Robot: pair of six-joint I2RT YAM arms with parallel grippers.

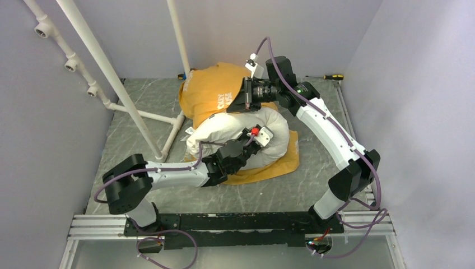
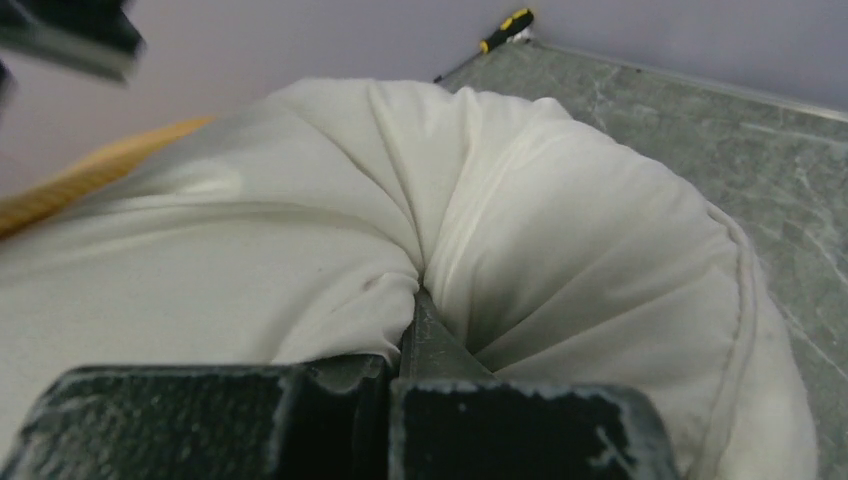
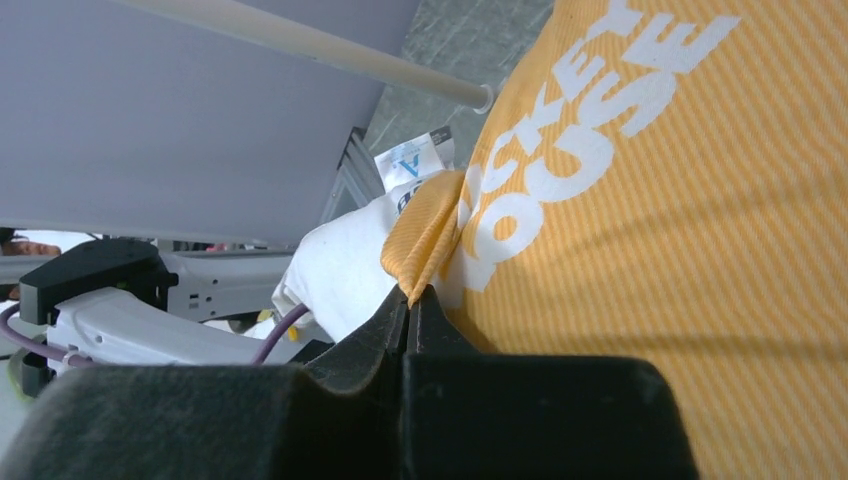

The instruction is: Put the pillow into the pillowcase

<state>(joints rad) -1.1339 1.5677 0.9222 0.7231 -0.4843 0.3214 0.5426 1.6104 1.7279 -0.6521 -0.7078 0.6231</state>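
Overhead: pillow (image 1: pixel 221 133), bent, lies on pillowcase (image 1: pixel 208 92) on desk (image 1: pixel 280 193), its far end seemingly inside. Left wrist: left end effector (image 2: pixel 415 300) closed tight on a pillow fold. Right wrist: right end effector (image 3: pixel 410 296) closed on the pillowcase hem. Risk: that shallow pinch may slip if the hem is pulled.

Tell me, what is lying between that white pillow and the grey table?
The yellow-orange pillowcase: in the top view a flap of it spreads on the table under the near edge of the pillow.
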